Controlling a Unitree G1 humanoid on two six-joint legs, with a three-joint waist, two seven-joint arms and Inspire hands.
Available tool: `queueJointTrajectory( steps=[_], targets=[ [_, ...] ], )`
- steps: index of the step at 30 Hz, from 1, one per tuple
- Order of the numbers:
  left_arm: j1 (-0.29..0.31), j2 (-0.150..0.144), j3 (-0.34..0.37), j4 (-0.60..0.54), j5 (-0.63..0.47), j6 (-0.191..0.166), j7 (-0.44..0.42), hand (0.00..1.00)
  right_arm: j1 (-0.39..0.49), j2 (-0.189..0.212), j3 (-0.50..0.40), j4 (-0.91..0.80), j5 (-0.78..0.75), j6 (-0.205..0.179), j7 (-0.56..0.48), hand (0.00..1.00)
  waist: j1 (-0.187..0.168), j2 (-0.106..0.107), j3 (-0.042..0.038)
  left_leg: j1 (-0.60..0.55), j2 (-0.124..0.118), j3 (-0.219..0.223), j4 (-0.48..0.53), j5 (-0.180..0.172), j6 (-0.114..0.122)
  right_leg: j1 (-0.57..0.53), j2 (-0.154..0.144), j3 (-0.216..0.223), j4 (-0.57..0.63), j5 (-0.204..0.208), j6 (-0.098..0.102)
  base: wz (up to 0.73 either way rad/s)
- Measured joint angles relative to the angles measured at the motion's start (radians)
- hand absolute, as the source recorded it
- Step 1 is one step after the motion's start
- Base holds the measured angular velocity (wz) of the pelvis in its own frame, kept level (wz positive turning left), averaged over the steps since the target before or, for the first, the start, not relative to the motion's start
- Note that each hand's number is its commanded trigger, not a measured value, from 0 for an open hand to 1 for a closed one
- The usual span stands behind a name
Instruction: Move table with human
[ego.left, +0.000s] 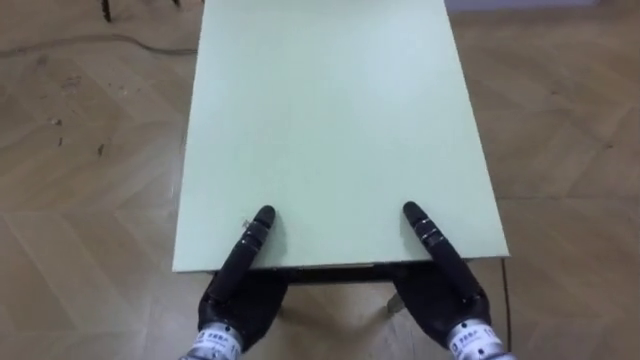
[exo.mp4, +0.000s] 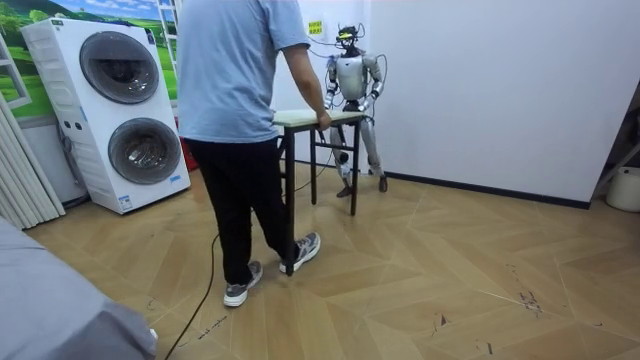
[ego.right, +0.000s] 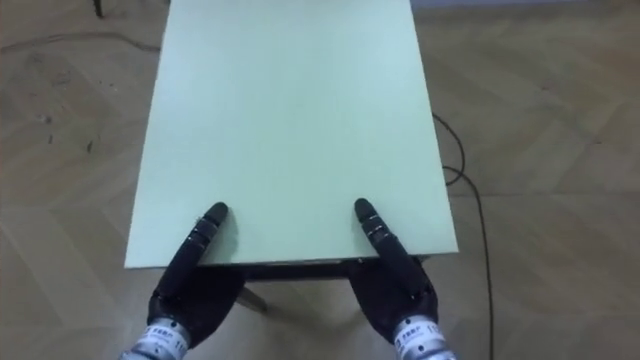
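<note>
Clasping the near edge of the table, each hand lays one dark digit flat on the pale green top while the rest reach under the edge, out of sight; I read that as a pinch on the board. The left hand and the right hand sit well apart, each just inside its own corner. Bare tabletop lies between the fingers and runs away beyond them to the far end.

To carry well, I judge both grips should be level and equally firm, so the top does not twist, and the robot should match its partner's pace rather than push.

Both wrists come straight in from below the edge, roughly parallel, palms tucked close to the rim. Far beyond the fingers, at the other end, a person stands with a hand on the table, feet set in a stride on the wooden floor.
</note>
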Motion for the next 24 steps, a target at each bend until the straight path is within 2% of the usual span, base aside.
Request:
queueJointTrajectory(
  steps=[1, 2, 3, 4, 5, 6, 7, 8, 10, 11, 12, 13, 14, 15, 16, 17, 18, 19, 20, 21, 22, 23, 24],
  targets=[
    [-0.019, 0.003, 0.0, 0.001, 0.007, 0.002, 0.008, 1.0, 0.0, 0.004, 0.0, -0.001, 0.015, -0.002, 0.001, 1.0, -0.017, 0.003, -0.0002, 0.038, -0.02, 0.009, -0.119, -0.035, -0.019, -0.045, -0.02, 0.041, 0.053, 0.0, 0.001, 0.76],
    [-0.026, 0.01, -0.004, 0.001, 0.007, 0.002, 0.012, 1.0, 0.003, 0.005, 0.0, -0.003, 0.019, -0.002, 0.001, 1.0, -0.03, 0.0, -0.0014, 0.049, -0.033, 0.015, -0.164, -0.035, -0.02, -0.069, -0.038, 0.07, 0.087, 0.001, 0.001, 0.81],
    [-0.034, 0.013, -0.015, 0.001, 0.007, 0.001, 0.02, 1.0, 0.012, -0.002, -0.001, -0.015, 0.024, -0.001, 0.001, 1.0, -0.053, -0.001, 0.0007, 0.08, -0.067, 0.016, -0.242, -0.028, -0.014, -0.153, -0.071, 0.132, 0.237, 0.008, -0.009, 0.36],
    [-0.021, 0.019, -0.016, 0.003, 0.007, -0.014, 0.015, 1.0, 0.019, 0.009, -0.007, -0.012, 0.018, 0.009, 0.001, 1.0, -0.051, 0.023, -0.0018, 0.096, -0.051, 0.015, -0.281, -0.043, -0.014, -0.239, 0.001, 0.208, 0.226, 0.007, -0.009, -0.03],
    [-0.01, 0.031, -0.015, -0.002, 0.005, -0.03, 0.0, 1.0, 0.018, 0.025, -0.007, -0.013, 0.006, 0.016, 0.001, 1.0, -0.043, 0.031, -0.0047, 0.086, -0.038, 0.016, -0.288, -0.054, -0.018, -0.259, 0.06, 0.242, 0.127, 0.042, -0.026, -0.17],
    [0.001, 0.05, -0.011, -0.016, -0.005, -0.05, -0.026, 1.0, 0.025, 0.055, -0.002, -0.028, -0.012, 0.013, 0.009, 1.0, -0.049, 0.017, -0.0059, 0.048, -0.058, 0.017, -0.274, -0.099, -0.033, -0.274, 0.072, 0.213, -0.006, 0.202, -0.082, -0.18],
    [-0.005, 0.028, -0.012, -0.014, 0.002, -0.053, -0.024, 1.0, 0.019, 0.033, -0.004, -0.037, -0.009, 0.005, 0.023, 1.0, -0.025, 0.03, -0.0019, 0.026, -0.072, 0.027, -0.245, -0.162, -0.015, -0.307, 0.045, 0.168, 0.027, 0.197, -0.072, -0.07],
    [-0.013, 0.023, -0.015, -0.008, 0.002, -0.053, -0.02, 1.0, 0.017, 0.033, -0.003, -0.037, -0.009, 0.002, 0.023, 1.0, -0.018, 0.029, -0.0018, 0.016, -0.091, 0.026, -0.239, -0.174, -0.01, -0.323, 0.032, 0.164, 0.04, 0.198, -0.074, -0.06],
    [-0.068, 0.006, -0.048, 0.042, 0.001, -0.071, -0.009, 1.0, 0.013, 0.031, -0.022, -0.035, -0.011, -0.011, 0.011, 1.0, -0.024, 0.019, -0.0023, 0.001, -0.151, 0.027, -0.268, -0.181, 0.003, -0.334, -0.037, 0.113, 0.035, 0.22, -0.071, 0.32],
    [-0.082, 0.004, -0.058, 0.056, 0.002, -0.078, -0.004, 1.0, 0.013, 0.031, -0.027, -0.035, -0.013, -0.012, 0.006, 1.0, -0.024, 0.014, -0.0019, 0.002, -0.165, 0.027, -0.279, -0.184, 0.009, -0.335, -0.054, 0.1, 0.03, 0.228, -0.07, 0.3],
    [-0.096, -0.001, -0.07, 0.073, 0.001, -0.089, 0.0, 1.0, 0.014, 0.032, -0.034, -0.031, -0.023, -0.011, 0.001, 1.0, -0.027, 0.004, -0.0022, -0.005, -0.192, 0.03, -0.283, -0.197, 0.03, -0.334, -0.091, 0.063, 0.012, 0.25, -0.071, 0.1],
    [-0.091, -0.004, -0.074, 0.082, 0.003, -0.093, 0.0, 1.0, 0.023, 0.038, -0.037, -0.024, -0.029, -0.011, 0.001, 1.0, -0.025, -0.017, -0.0037, -0.024, -0.224, 0.035, -0.261, -0.191, 0.048, -0.326, -0.119, 0.056, -0.011, 0.28, -0.062, 0.05],
    [-0.085, -0.005, -0.075, 0.082, 0.004, -0.093, 0.0, 1.0, 0.028, 0.039, -0.037, -0.024, -0.031, -0.009, 0.001, 1.0, -0.027, -0.024, -0.0029, -0.035, -0.236, 0.036, -0.249, -0.19, 0.058, -0.319, -0.13, 0.058, -0.031, 0.299, -0.054, 0.0],
    [-0.074, -0.004, -0.077, 0.082, 0.005, -0.093, 0.0, 1.0, 0.04, 0.039, -0.044, -0.024, -0.033, -0.006, 0.001, 1.0, -0.039, -0.04, -0.0066, -0.054, -0.263, 0.037, -0.223, -0.187, 0.077, -0.306, -0.147, 0.067, -0.072, 0.342, -0.041, 0.14],
    [-0.06, -0.006, -0.078, 0.082, 0.005, -0.092, 0.0, 1.0, 0.05, 0.04, -0.047, -0.023, -0.038, 0.004, 0.001, 1.0, -0.052, -0.048, -0.0095, -0.074, -0.282, 0.04, -0.193, -0.186, 0.098, -0.29, -0.163, 0.071, -0.116, 0.384, -0.001, 0.14],
    [-0.057, -0.007, -0.081, 0.085, 0.005, -0.091, 0.0, 1.0, 0.056, 0.039, -0.05, -0.023, -0.038, 0.007, 0.001, 1.0, -0.056, -0.051, -0.0096, -0.082, -0.29, 0.041, -0.176, -0.186, 0.108, -0.281, -0.167, 0.076, -0.141, 0.406, 0.039, 0.0],
    [-0.055, -0.007, -0.085, 0.092, 0.0, -0.091, 0.001, 1.0, 0.061, 0.038, -0.054, -0.019, -0.037, 0.014, 0.001, 1.0, -0.055, -0.059, -0.0101, -0.101, -0.301, 0.051, -0.155, -0.181, 0.128, -0.268, -0.17, 0.097, -0.19, 0.449, 0.14, -0.05],
    [-0.052, -0.006, -0.088, 0.099, -0.003, -0.091, 0.001, 1.0, 0.063, 0.039, -0.057, -0.014, -0.038, 0.023, 0.001, 1.0, -0.063, -0.065, -0.0112, -0.113, -0.314, 0.066, -0.144, -0.18, 0.16, -0.257, -0.18, 0.126, -0.216, 0.487, 0.204, -0.03],
    [-0.052, -0.011, -0.091, 0.106, -0.006, -0.09, 0.001, 1.0, 0.066, 0.036, -0.06, -0.012, -0.038, 0.026, 0.0, 1.0, -0.064, -0.057, -0.0081, -0.118, -0.306, 0.077, -0.13, -0.18, 0.169, -0.258, -0.185, 0.137, -0.166, 0.47, 0.174, 0.22],
    [-0.053, -0.025, -0.093, 0.118, 0.006, -0.076, 0.006, 1.0, 0.089, 0.033, -0.067, -0.01, -0.031, 0.026, 0.0, 1.0, -0.072, -0.043, -0.0081, -0.119, -0.272, 0.109, -0.113, -0.183, 0.174, -0.266, -0.201, 0.168, 0.011, 0.341, 0.093, 0.6],
    [-0.054, -0.024, -0.094, 0.118, 0.015, -0.062, 0.009, 1.0, 0.111, 0.034, -0.068, -0.011, -0.009, 0.02, 0.003, 1.0, -0.087, -0.042, -0.0089, -0.114, -0.23, 0.166, -0.114, -0.175, 0.171, -0.257, -0.217, 0.215, 0.185, 0.207, 0.102, 0.75],
    [-0.058, -0.023, -0.095, 0.118, 0.024, -0.054, 0.013, 1.0, 0.12, 0.034, -0.065, -0.011, 0.007, 0.014, 0.005, 1.0, -0.092, -0.042, -0.0089, -0.112, -0.214, 0.185, -0.116, -0.171, 0.162, -0.244, -0.222, 0.24, 0.247, 0.154, 0.113, 0.83],
    [-0.064, -0.019, -0.096, 0.118, 0.035, -0.04, 0.02, 1.0, 0.131, 0.028, -0.059, -0.012, 0.028, 0.005, 0.009, 1.0, -0.096, -0.045, -0.0088, -0.105, -0.198, 0.217, -0.121, -0.158, 0.14, -0.199, -0.231, 0.279, 0.315, 0.072, 0.141, 0.42]
  ],
)
